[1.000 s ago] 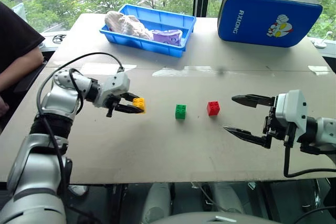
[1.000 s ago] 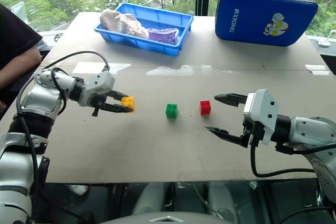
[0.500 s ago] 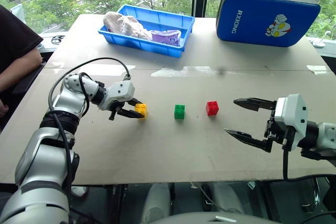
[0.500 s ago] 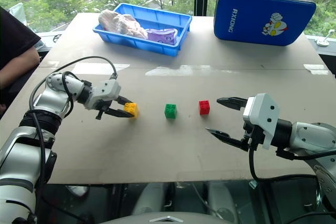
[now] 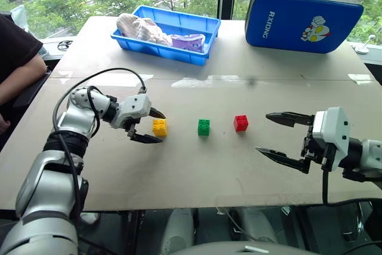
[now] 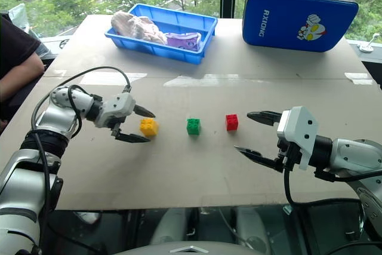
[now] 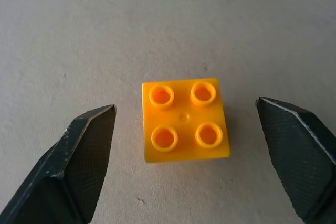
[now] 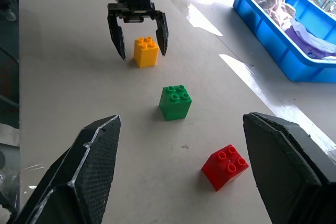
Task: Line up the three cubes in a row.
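Three studded bricks, one yellow brick [image 5: 159,127], one green brick [image 5: 204,127] and one red brick [image 5: 241,123], sit on the bench [image 5: 197,171], the yellow between the released left claw [image 5: 153,126], the right claw [image 5: 276,135] also spread wide.

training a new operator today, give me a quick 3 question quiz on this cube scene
1. True or false: the left gripper is clamped on the yellow cube.
2. Which cube sits in the middle of the row? A) red B) green C) yellow
3. What does the blue tray hold?

Key
1. False: its fingers stand open on either side of the cube, which rests on the table.
2. B: the green cube lies between the yellow one and the red cube.
3. Crumpled bags or wrapped items; their exact kind cannot be told.
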Action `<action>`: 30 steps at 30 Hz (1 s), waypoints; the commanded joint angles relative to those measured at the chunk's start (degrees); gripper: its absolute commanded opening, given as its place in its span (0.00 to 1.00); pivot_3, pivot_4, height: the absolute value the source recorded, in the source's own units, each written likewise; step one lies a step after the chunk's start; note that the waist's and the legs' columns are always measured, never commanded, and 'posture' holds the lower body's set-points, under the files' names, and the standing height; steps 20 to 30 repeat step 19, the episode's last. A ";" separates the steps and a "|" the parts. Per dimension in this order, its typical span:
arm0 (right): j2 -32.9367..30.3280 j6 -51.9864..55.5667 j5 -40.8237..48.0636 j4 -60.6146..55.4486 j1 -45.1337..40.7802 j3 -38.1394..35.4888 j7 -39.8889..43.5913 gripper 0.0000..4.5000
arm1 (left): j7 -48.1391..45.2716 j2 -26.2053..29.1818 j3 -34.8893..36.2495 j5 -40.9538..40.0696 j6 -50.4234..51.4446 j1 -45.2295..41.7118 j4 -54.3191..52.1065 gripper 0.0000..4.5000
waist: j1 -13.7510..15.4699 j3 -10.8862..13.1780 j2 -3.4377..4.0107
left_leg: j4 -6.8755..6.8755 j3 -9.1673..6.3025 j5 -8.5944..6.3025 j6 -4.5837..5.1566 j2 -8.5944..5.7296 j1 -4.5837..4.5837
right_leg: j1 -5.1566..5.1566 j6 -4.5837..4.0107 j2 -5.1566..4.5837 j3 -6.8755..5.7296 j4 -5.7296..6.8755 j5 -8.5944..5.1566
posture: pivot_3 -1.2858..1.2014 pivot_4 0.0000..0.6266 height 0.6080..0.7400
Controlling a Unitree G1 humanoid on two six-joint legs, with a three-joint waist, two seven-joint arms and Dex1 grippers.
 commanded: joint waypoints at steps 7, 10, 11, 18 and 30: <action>-0.63 -0.97 -3.16 0.09 13.24 -9.17 1.89 0.85 | 15.76 7.14 24.54 -15.35 27.43 29.54 -38.47 0.98 | -0.21 -0.01 0.02 | -0.03 0.06 0.00 -0.01 0.14 0.04 | -0.02 0.02 -0.17 0.01 0.01 -0.01 | 0.52 0.24 1.00; -0.44 -2.13 -4.97 1.45 19.58 -13.06 3.93 0.85 | 24.24 4.95 32.33 -19.97 37.88 39.76 -51.46 0.98 | 0.25 0.00 0.03 | -0.04 0.03 0.00 -0.01 0.16 0.04 | -0.02 0.23 -0.21 -0.04 -0.01 -0.14 | 0.52 0.24 1.00; -0.35 -2.44 -5.64 2.15 21.52 -14.48 4.59 0.85 | 26.64 3.36 35.14 -20.91 39.85 44.39 -55.41 0.98 | 0.30 0.01 0.05 | -0.04 -0.02 0.00 -0.01 0.14 0.10 | 0.05 0.24 -0.25 -0.09 0.01 -0.15 | 0.52 0.24 1.00; 0.15 -5.86 -9.21 7.66 28.11 -19.78 8.89 0.85 | 36.31 -5.72 44.47 -25.09 45.43 62.25 -69.35 0.98 | 0.15 -0.10 0.23 | -0.08 0.02 -0.04 -0.07 0.10 0.51 | 0.32 0.25 -0.68 -0.28 -0.03 -0.16 | 0.52 0.24 1.00; 0.24 -6.46 -9.35 8.76 28.30 -20.27 9.62 0.85 | 37.15 -6.57 44.73 -25.51 45.78 63.42 -70.38 0.98 | 0.15 -0.10 0.23 | -0.08 0.02 -0.16 -0.28 0.10 0.56 | 0.32 0.24 -0.69 -0.30 -0.03 -0.17 | 0.52 0.24 1.00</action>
